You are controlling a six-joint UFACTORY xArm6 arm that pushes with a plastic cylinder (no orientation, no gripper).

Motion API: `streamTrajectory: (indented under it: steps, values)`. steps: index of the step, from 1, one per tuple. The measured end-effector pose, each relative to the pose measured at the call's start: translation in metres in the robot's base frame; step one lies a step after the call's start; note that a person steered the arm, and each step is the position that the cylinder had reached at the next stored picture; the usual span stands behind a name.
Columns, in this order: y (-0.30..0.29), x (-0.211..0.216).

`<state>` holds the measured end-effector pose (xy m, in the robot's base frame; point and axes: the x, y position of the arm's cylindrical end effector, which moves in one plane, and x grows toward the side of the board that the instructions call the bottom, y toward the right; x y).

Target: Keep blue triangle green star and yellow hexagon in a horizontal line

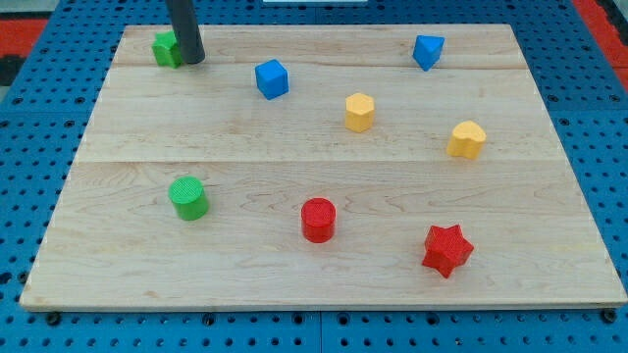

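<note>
My tip [190, 59] rests at the view's top left, touching the right side of the green star [166, 48], which it partly hides. The blue triangle [427, 50] lies near the view's top right. The yellow hexagon [360, 112] sits right of centre, below and left of the blue triangle. The star and the triangle are at about the same height in the view; the hexagon is lower.
A blue cube [272, 78] lies right of my tip. A yellow heart-like block [467, 139] sits at the right. A green cylinder [187, 197], a red cylinder [318, 219] and a red star [446, 249] lie along the bottom of the wooden board [118, 265].
</note>
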<state>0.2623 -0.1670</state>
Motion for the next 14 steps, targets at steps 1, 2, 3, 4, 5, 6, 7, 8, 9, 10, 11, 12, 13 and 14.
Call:
streamTrajectory:
  steps: [1,2,3,4,5,6,7,8,9,10,11,12,13,14]
  values:
    - [0.030,0.014]
    - [0.061,0.053]
    - [0.070,0.136]
    - [0.181,0.174]
    - [0.224,0.156]
    - [0.230,0.105]
    - [0.178,0.078]
    - [0.176,0.074]
    - [0.168,0.054]
    - [0.168,0.052]
    - [0.166,0.050]
    - [0.166,0.042]
    - [0.171,0.022]
    - [0.175,0.023]
